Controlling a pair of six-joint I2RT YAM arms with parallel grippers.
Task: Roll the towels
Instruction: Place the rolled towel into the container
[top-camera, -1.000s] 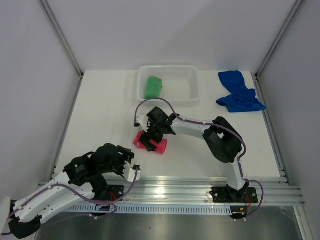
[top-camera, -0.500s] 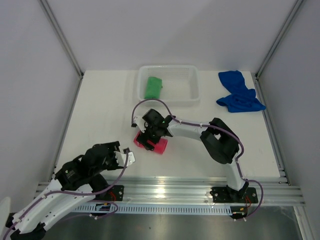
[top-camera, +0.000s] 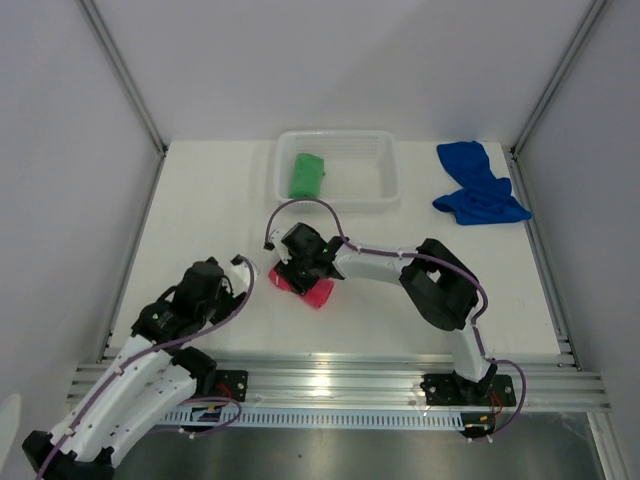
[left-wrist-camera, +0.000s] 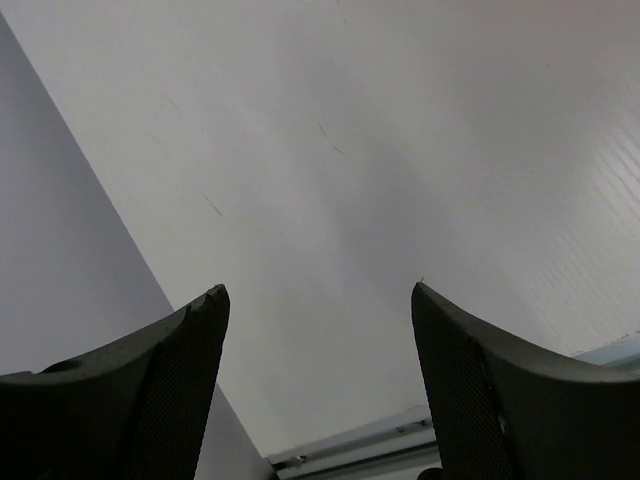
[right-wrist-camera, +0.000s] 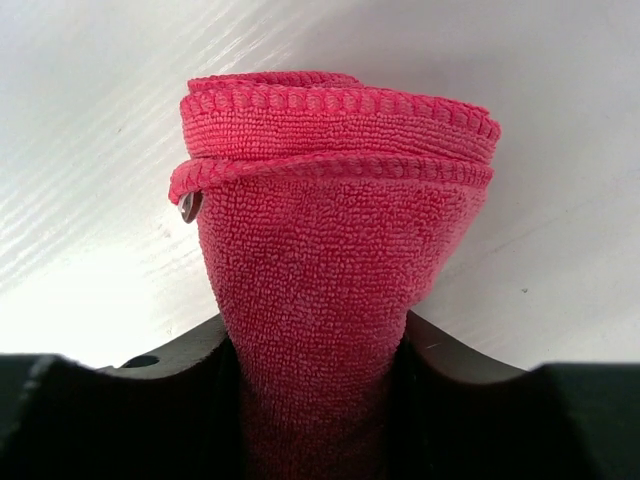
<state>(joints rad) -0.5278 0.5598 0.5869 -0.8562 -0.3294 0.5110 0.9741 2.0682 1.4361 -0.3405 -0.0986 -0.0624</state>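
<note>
The rolled pink-red towel (top-camera: 315, 291) (right-wrist-camera: 330, 200) lies at the table's middle. My right gripper (top-camera: 298, 272) (right-wrist-camera: 315, 350) is shut on its middle, and the cloth bulges between the two fingers. A green towel (top-camera: 306, 174) sits rolled inside the white basket (top-camera: 386, 200). Crumpled at the back right is the blue towel (top-camera: 478, 186). To the left of the pink-red towel, my left gripper (top-camera: 243, 268) (left-wrist-camera: 318, 300) stands open and holds nothing; its view shows mostly the white table top.
The white basket stands at the back centre of the table. Metal frame posts (top-camera: 125, 75) rise at both back corners, and an aluminium rail (top-camera: 350, 385) runs along the near edge.
My right gripper has closed on the pink-red towel. The left arm has swung toward the towel's left side.
</note>
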